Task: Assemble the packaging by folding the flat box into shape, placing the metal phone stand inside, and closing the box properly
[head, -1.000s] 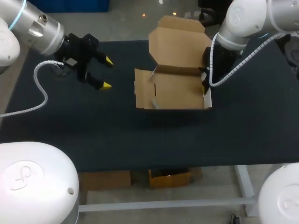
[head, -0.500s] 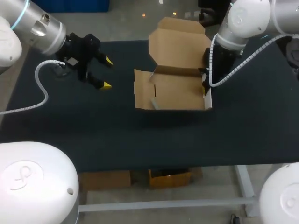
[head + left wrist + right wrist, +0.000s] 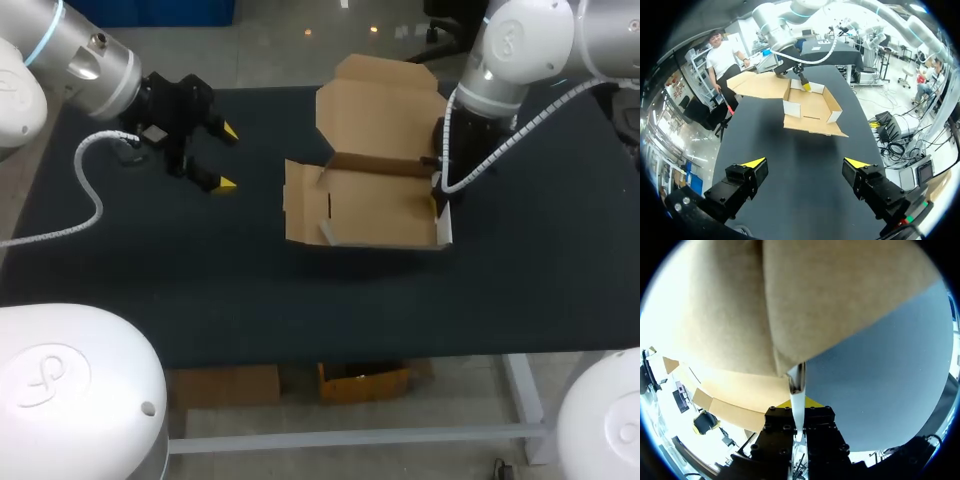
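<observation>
The brown cardboard box (image 3: 370, 205) lies open in the middle of the black table, its lid (image 3: 380, 105) leaning back at the far side and its low walls partly raised. My right gripper (image 3: 438, 195) is shut on the box's right side wall (image 3: 796, 382), a thin white-edged panel held between its fingers. In the left wrist view the box (image 3: 812, 107) lies well ahead of my left gripper (image 3: 805, 162), and the right gripper (image 3: 805, 86) stands at its far wall. My left gripper (image 3: 228, 157) hovers open and empty to the left of the box. No metal phone stand shows.
The black table (image 3: 300, 290) stretches bare in front of the box and to its right. My left arm's white cable (image 3: 90, 190) loops over the table's left part.
The right gripper has dragged the box slightly to the left and toward the front, and the lid has tipped with it. The left arm has barely moved.
</observation>
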`<state>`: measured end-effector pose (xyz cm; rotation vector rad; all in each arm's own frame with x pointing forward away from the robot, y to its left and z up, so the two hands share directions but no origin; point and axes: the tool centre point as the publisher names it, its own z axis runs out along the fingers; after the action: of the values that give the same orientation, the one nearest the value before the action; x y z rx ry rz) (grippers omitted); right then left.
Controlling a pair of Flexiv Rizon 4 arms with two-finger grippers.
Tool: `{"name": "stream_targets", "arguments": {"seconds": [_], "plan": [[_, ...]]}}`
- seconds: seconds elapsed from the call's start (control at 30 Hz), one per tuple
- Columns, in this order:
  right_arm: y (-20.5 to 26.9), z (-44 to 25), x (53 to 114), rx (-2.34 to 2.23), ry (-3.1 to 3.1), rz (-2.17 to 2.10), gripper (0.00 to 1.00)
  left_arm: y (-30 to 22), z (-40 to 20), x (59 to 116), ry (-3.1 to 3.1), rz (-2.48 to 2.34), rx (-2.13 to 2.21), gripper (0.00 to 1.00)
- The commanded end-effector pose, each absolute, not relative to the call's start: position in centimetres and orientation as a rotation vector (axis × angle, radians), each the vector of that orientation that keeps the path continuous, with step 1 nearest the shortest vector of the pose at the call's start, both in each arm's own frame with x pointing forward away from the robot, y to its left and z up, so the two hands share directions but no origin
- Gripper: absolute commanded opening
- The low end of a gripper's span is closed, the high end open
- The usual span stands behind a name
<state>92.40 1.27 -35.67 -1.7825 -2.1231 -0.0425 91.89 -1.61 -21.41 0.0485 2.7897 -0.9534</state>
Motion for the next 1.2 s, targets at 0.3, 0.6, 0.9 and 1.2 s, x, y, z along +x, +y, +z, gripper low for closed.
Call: {"name": "stream_targets", "arguments": {"seconds": [0.3,0.6,0.9,1.2], "plan": [[1.9,-36.7,92.6,-1.801,-2.084,0.082,0.00,-1.1,-22.9,92.8,2.795,-0.978,0.034,1.00],[1.8,-37.7,92.4,-1.812,-2.044,0.168,0.00,-0.9,-23.1,93.2,2.802,-0.985,0.030,1.00],[2.1,-37.9,91.7,-1.790,-2.012,0.296,0.00,-0.9,-23.1,93.2,2.802,-0.985,0.030,1.00],[1.8,-38.1,90.1,-1.781,-1.937,0.343,0.00,-0.9,-23.1,93.2,2.802,-0.985,0.030,1.00]]}}
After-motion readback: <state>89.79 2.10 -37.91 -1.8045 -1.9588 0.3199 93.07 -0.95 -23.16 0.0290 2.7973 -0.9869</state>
